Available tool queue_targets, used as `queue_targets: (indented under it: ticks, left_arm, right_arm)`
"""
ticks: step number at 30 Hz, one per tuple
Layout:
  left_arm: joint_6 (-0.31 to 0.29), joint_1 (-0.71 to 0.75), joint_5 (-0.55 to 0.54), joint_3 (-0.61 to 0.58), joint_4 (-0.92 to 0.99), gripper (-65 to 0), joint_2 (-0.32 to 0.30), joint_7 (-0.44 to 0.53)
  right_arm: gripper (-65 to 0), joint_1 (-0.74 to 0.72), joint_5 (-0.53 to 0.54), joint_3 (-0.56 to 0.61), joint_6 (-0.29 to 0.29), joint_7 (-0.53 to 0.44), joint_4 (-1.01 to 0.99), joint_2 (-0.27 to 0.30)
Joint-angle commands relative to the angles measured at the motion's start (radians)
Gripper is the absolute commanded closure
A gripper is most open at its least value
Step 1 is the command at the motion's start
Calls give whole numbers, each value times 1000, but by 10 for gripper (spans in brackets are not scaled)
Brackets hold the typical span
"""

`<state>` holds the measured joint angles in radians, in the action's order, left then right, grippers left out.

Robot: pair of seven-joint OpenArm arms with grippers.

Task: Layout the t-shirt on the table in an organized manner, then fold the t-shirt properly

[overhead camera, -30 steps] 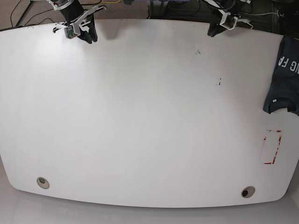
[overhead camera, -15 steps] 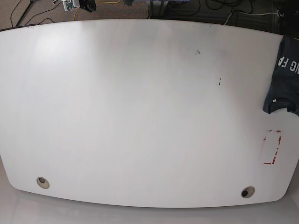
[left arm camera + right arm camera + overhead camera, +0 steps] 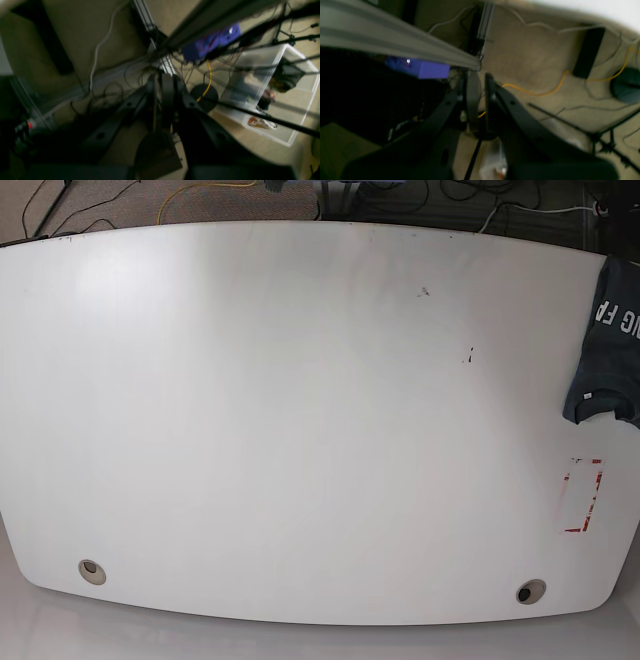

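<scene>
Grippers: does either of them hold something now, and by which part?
Nothing is held. The left gripper and the right gripper are both shut on nothing, off the table; the t-shirt lies untouched at its edge.

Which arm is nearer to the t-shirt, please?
Likely left: the t-shirt lies on its side of the table; both arms are off the table, over the floor.

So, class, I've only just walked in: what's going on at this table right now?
Nothing is being handled. The white table is mostly bare, and a dark t-shirt lies at one edge, partly out of view. Neither arm shows in the base view. The left gripper and right gripper are shut and empty, with floor and cables behind them.
</scene>
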<state>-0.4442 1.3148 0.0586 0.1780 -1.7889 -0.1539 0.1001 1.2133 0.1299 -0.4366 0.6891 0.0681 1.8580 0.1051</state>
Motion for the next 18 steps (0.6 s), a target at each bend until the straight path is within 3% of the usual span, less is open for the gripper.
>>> queue_targets:
  ticks: [1, 14, 18]
  left_arm:
    - [-3, -33, -4, -15, 80, -24, -2, 5]
    - [-3, -386, -7, -19, 555, -24, 3, -47]
    - [-3, -476, -4, -19, 667, -24, 4, -49]
  right_arm:
    - [-40, 26, 6, 0, 9, -15, -62, 3]
    - [-41, -171, -68, 132, 9, -24, -439, 35]
    - [-41, -246, -89, 166, -19, -50, -558, 34]
